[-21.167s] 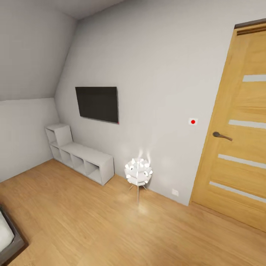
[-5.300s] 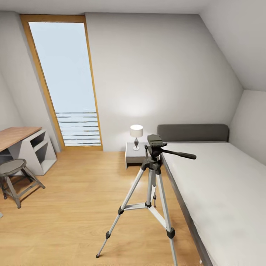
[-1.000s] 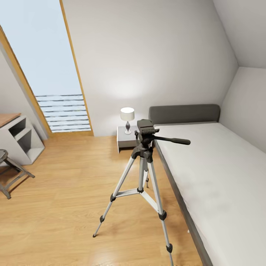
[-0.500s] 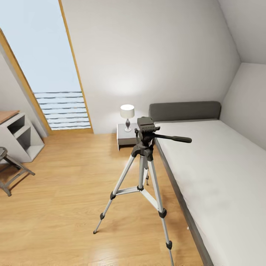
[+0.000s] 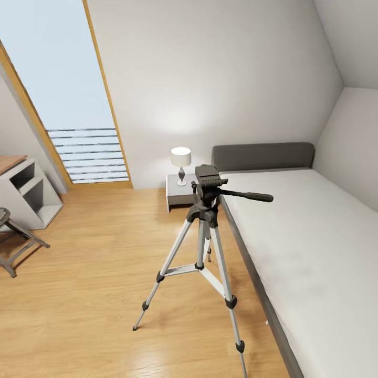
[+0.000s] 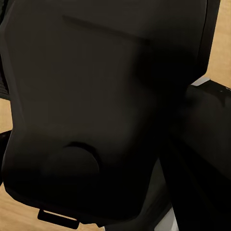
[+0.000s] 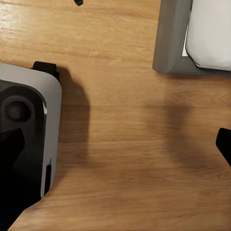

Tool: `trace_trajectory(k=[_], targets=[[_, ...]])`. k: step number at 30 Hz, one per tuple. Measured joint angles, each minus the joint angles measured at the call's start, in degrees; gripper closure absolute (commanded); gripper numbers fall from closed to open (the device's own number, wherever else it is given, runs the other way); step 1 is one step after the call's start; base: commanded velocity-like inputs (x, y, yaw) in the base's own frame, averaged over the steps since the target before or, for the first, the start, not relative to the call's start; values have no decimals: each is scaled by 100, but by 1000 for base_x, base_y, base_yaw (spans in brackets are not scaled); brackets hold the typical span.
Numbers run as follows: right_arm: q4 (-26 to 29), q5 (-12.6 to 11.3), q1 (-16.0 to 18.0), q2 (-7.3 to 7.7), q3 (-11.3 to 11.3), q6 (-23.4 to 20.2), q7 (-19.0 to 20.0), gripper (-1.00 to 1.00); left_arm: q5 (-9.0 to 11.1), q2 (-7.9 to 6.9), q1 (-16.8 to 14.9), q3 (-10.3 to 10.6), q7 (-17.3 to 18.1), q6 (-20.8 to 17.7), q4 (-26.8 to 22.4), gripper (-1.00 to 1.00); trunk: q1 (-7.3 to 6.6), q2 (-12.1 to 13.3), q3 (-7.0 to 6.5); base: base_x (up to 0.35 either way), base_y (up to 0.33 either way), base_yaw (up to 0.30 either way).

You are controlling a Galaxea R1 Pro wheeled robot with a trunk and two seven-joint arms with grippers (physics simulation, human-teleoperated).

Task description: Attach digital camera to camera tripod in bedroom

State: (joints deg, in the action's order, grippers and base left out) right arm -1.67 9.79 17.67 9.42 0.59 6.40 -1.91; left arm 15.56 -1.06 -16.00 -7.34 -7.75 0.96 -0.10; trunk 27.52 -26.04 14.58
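Note:
The camera tripod [image 5: 203,231] stands on the wood floor of the bedroom, close beside the bed [image 5: 315,247]. Its silver legs are spread, and nothing sits on its black head [image 5: 208,178]. The long black handle [image 5: 247,196] points right over the mattress. In the left wrist view a black boxy body with a round bump, the digital camera [image 6: 96,106], sits right against the lens, so the left gripper looks shut on it. One dark fingertip [image 7: 224,143] of the right gripper shows at the picture's edge above bare floor, with nothing between the fingers.
A nightstand [image 5: 176,197] with a lit lamp [image 5: 181,157] stands behind the tripod by the grey headboard [image 5: 262,156]. A tall wood-framed window [image 5: 63,79] is at the left, with a desk [image 5: 21,189] and a stool [image 5: 10,236] below it. My grey and black base [image 7: 24,144] is over the floor near the bed's corner [image 7: 173,43].
The head view has shifted a little over the last second, so the camera moved. The tripod stands as it did.

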Motion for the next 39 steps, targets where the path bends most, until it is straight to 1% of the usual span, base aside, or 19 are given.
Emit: trace_trajectory(k=[10,11,12,13,15,16,18,19,20,21,22,23,24,25,27,29,31,34,39], targets=[[104,2,4,-8,16,-25,-96,-100,6,0,-1,3,0,0,0,100,0,0,0,0,0,0],[562,-19,-6,-68,16,-124,-105,-100,6,3,1,4,0,0,1,100,0,0,-1,0,0,0],[778,-27,-19,-94,9,-190,-105,-100,5,4,1,4,0,0,1,100,0,0,0,0,0,0],[1181,-39,-8,-145,8,-406,-113,-100,3,6,0,2,0,0,1,100,0,0,-1,0,0,0],[1607,-50,14,-184,2,-709,-128,-100,3,7,2,2,0,0,1,100,0,0,0,0,0,0],[1982,-61,65,-220,0,-1027,-137,-100,2,8,2,2,0,0,1,100,0,0,-1,0,0,0],[2366,-74,179,-259,-7,-1376,-144,-100,2,10,1,3,0,0,1,100,0,0,-1,0,0,0],[2662,-102,351,-315,-10,-1649,-148,-100,1,13,1,4,0,0,1,100,0,0,-1,0,0,0],[2882,-138,628,-401,-12,-1860,-152,-100,1,15,2,5,0,0,2,100,0,0,-1,0,0,0],[2959,-153,743,-456,-14,-1941,-153,-100,0,15,0,5,0,0,1,100,0,0,-1,0,0,0],[2995,-209,1092,-741,-27,-2174,-163,-100,0,17,1,3,0,0,0,100,0,0,1,0,0,0],[2958,-208,1843,-804,-27,-2199,-164,-100,0,17,1,4,0,0,1,100,0,1,-1,0,0,0],[2856,-212,2416,-877,-28,-2224,-165,-100,0,17,0,6,0,0,1,100,0,0,-2,0,0,0],[2749,-221,2576,-954,-33,-2240,-159,-100,0,18,2,5,-1,0,0,100,0,0,-1,0,0,0],[2615,-224,3150,-1098,-37,-2261,-153,-100,0,18,0,7,-1,0,1,100,0,0,-2,0,0,0],[2590,-220,3402,-1157,-39,-2294,-122,-100,0,18,1,5,-1,0,-1,100,0,0,-1,0,0,0],[2606,-213,3538,-1181,-41,-2373,-75,-100,0,18,2,4,-1,2,-1,100,0,0,-1,0,0,0],[2642,-209,3622,-1210,-45,-2500,91,-100,0,18,1,4,-1,3,-3,100,0,0,-1,0,0,0],[2666,-214,3668,-1250,-56,-2595,636,-100,0,18,0,4,0,7,-2,100,0,0,0,0,0,0]])
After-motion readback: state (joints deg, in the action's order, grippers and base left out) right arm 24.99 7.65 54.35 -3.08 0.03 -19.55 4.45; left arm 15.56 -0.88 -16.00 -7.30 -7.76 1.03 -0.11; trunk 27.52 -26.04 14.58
